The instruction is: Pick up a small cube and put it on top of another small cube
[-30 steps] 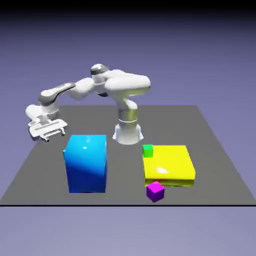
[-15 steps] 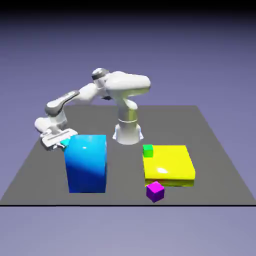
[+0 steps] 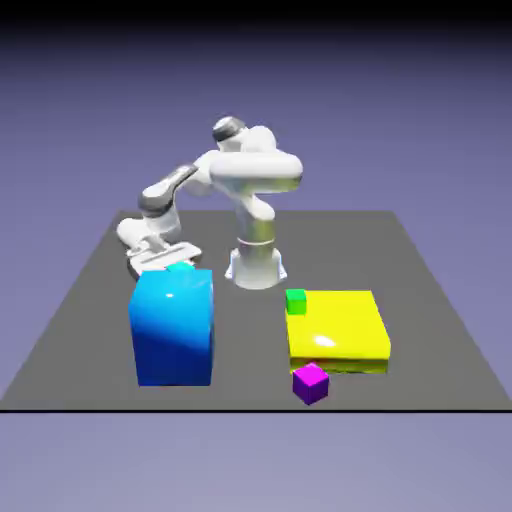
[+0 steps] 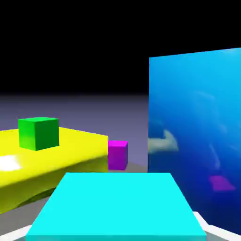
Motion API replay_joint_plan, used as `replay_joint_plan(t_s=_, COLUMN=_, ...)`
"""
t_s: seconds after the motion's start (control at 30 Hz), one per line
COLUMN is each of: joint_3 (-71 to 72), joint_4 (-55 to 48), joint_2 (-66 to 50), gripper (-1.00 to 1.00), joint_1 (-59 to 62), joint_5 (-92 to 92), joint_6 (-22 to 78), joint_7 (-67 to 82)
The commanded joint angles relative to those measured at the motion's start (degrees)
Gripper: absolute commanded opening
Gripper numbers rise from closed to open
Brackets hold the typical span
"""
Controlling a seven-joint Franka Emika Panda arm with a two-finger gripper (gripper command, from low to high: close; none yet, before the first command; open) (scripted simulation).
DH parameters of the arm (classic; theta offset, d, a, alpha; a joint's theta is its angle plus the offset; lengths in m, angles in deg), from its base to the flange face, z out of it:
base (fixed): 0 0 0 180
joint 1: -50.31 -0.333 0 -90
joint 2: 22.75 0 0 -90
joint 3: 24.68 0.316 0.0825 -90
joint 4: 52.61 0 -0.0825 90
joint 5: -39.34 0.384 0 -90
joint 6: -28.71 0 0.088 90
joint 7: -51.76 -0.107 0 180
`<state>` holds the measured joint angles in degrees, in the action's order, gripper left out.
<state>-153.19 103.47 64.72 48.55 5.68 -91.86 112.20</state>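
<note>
Hand view: white two-finger gripper (image 3: 168, 264) pinching smooth cyan cube (image 4: 117, 204), mostly hidden behind glossy blue block (image 3: 174, 328) in exterior view.

Bright white glare on the glossy yellow block (image 3: 345, 325).

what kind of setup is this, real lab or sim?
Looks like a simulated tabletop manipulation scene: a white robot arm on a dark table, a glossy blue block and yellow block in flat, saturated colors, and only a plain blue-violet backdrop behind.
</note>
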Motion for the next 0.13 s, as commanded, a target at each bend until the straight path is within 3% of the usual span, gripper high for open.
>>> replay_joint_plan(t_s=0.0, joint_3=-1.18, joint_4=0.38, joint_2=0.26, gripper=-1.0, joint_1=-0.82, joint_5=-0.88, joint_6=-1.45, joint_7=0.01)
replay_joint_plan(t_s=0.03, joint_3=-1.18, joint_4=0.38, joint_2=0.26, gripper=1.0, joint_1=-0.82, joint_5=-0.88, joint_6=-1.45, joint_7=0.01)
replay_joint_plan(t_s=0.1, joint_3=0.89, joint_4=-0.28, joint_2=-0.2, gripper=1.0, joint_1=0.61, joint_5=0.75, joint_6=0.98, joint_7=0.04)
